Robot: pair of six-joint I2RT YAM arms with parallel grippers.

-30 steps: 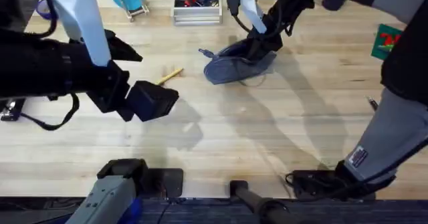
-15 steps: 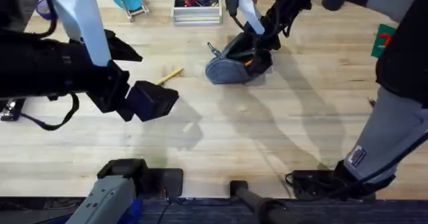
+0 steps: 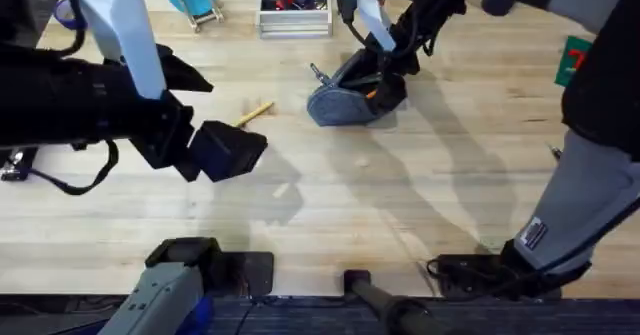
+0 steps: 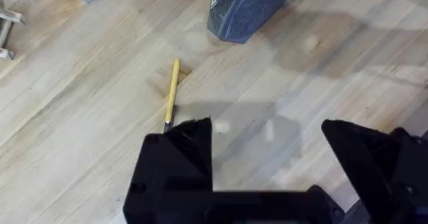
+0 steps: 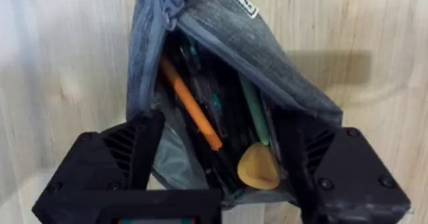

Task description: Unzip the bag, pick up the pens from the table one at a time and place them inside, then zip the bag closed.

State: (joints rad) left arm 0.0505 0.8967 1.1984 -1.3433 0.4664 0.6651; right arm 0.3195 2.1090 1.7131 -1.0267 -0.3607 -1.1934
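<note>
The right hand (image 5: 214, 177) is at the open mouth of the bag (image 3: 345, 100), on the far side of the tabletop (image 3: 400, 205). In the right wrist view its two black fingers (image 5: 137, 150) stand on either side of the bag opening, and the grey fabric spreads between them. The fingers are set wide, and I cannot tell if they press on the fabric or only stand beside it. Inside the bag, just in front of this hand, there is an orange pen (image 5: 190, 103), a green pen (image 5: 254, 110), some dark pens and a rounded yellow piece (image 5: 257, 167). The bag is unzipped and its mouth gapes toward the hand.

The left hand (image 4: 267, 157) hangs above the tabletop with its fingers (image 4: 184, 150) wide apart and nothing between them. The yellow pen (image 4: 172, 90) lies flat on the wood just beyond the left finger of this hand, close to its tip but not between the fingers. The pen has a dark end that points toward the hand. The bag lies farther beyond this hand, well apart from the yellow pen.
</note>
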